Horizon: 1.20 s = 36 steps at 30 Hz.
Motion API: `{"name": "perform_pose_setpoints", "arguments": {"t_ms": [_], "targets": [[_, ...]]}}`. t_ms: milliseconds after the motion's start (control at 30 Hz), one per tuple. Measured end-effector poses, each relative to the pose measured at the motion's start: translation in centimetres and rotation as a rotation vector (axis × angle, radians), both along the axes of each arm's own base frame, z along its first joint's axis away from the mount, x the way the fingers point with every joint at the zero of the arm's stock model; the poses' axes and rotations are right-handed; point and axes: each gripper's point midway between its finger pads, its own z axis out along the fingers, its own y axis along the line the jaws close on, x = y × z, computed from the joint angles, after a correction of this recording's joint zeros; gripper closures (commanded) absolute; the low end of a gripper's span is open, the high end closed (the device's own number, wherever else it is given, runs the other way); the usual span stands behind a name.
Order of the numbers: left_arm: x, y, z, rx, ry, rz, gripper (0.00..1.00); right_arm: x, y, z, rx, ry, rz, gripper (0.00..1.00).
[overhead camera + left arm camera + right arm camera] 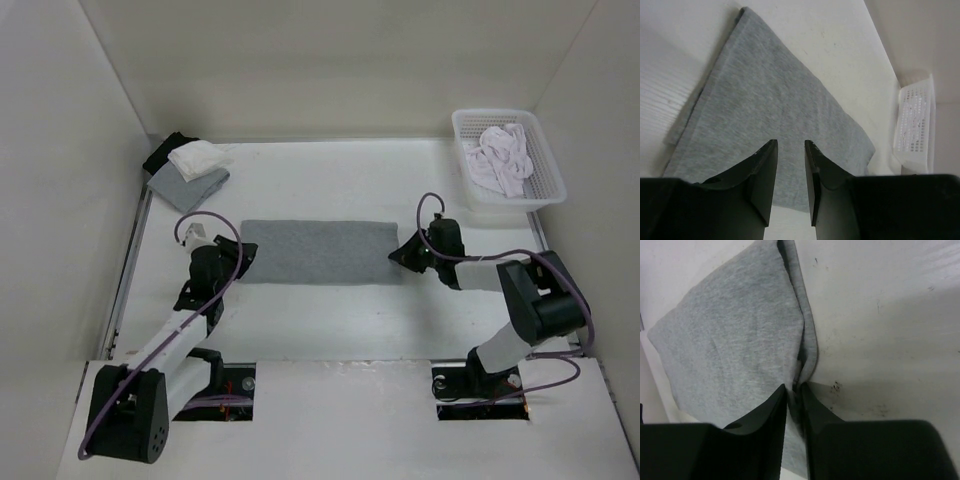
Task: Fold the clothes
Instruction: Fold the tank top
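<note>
Trouble could come from uneven pulling. The folded grey knit T-shirt (318,250) lies flat on the white tabletop (330,320), well apart from the white perforated plastic basket (553,170). Right claw (792,386) looks clamped on its basket-side edge; left claw (790,142) hangs parted over the far end, so layers may drag open.

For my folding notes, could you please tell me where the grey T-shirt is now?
Top view: the grey T-shirt lies flat, central on the table, between the left claw and the right claw.
</note>
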Motion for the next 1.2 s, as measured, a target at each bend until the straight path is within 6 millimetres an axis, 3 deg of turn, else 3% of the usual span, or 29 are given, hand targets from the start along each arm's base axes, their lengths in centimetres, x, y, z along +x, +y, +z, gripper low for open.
{"name": "perform_pose_setpoints", "arguments": {"t_ms": [67, 233, 433, 567, 733, 833, 1000, 1200], "targets": [[0.5, -0.8, 0.3, 0.001, -0.009, -0.021, 0.74, 0.1, 0.2, -0.3, 0.021, 0.014, -0.001, 0.96], [1.3, -2.9, 1.1, -0.001, -0.038, -0.076, 0.74, 0.2, -1.3, 1.5, 0.031, -0.028, -0.064, 0.99], [0.5, -7.3, 1.9, -0.019, -0.073, -0.195, 0.70, -0.1, -3.8, 9.4, -0.032, -0.236, -0.137, 0.98], [0.0, -8.8, 2.6, -0.044, -0.095, -0.228, 0.68, -0.4, -2.6, 13.8, -0.119, -0.313, -0.105, 0.97], [-0.3, -9.1, 4.4, -0.076, -0.141, -0.231, 0.67, -0.3, 3.1, 18.7, -0.211, -0.385, 0.035, 0.97], [-0.5, -8.8, 6.0, -0.103, -0.191, -0.223, 0.67, -0.2, 8.0, 19.0, -0.270, -0.380, 0.133, 0.97], [-0.9, -6.9, 7.4, -0.127, -0.245, -0.175, 0.66, -0.4, 16.4, 15.4, -0.377, -0.302, 0.290, 0.94], [-0.8, -3.6, 7.4, -0.132, -0.253, -0.091, 0.66, 0.2, 25.4, 10.6, -0.441, -0.232, 0.395, 0.58]]}}
